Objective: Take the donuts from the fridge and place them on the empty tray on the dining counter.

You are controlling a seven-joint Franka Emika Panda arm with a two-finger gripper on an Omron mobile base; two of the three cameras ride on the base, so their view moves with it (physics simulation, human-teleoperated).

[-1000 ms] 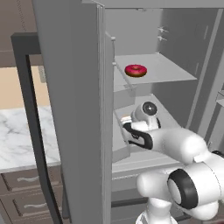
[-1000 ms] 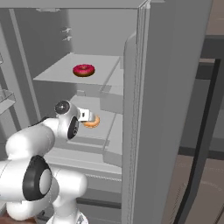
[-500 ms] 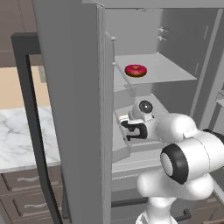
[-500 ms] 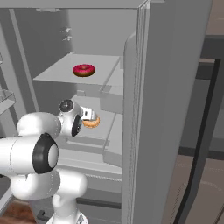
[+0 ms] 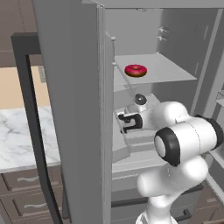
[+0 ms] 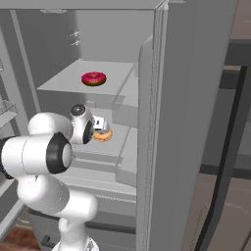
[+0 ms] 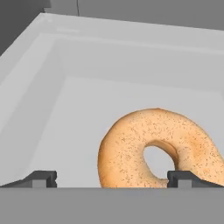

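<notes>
The fridge (image 5: 74, 109) stands open, showing its pale grey shelves. The dark pink-red donut (image 5: 135, 70) (image 6: 93, 78) lies on the upper shelf. The orange-tan donut (image 6: 103, 135) (image 7: 159, 151) rests on the shelf below, inside a shallow pale recess (image 7: 65, 109). My gripper (image 5: 127, 122) (image 6: 100, 126) (image 7: 111, 179) is low over this donut and open. In the hand view the donut sits between the fingers, right of centre, with the right fingertip (image 7: 183, 178) in front of its hole and the left fingertip (image 7: 41, 178) well away. The tray and dining counter are out of view.
The open fridge doors (image 6: 171, 122) flank my arm on both sides, each with a long dark handle (image 5: 30, 109) (image 6: 230, 147). The upper shelf (image 6: 59, 83) hangs close above my hand. A marble worktop over brown drawers (image 5: 17, 135) lies left of the fridge.
My arm has folded further into the fridge and the hand has moved slightly deeper along the lower shelf, over the orange-tan donut. Both donuts have stayed in place.
</notes>
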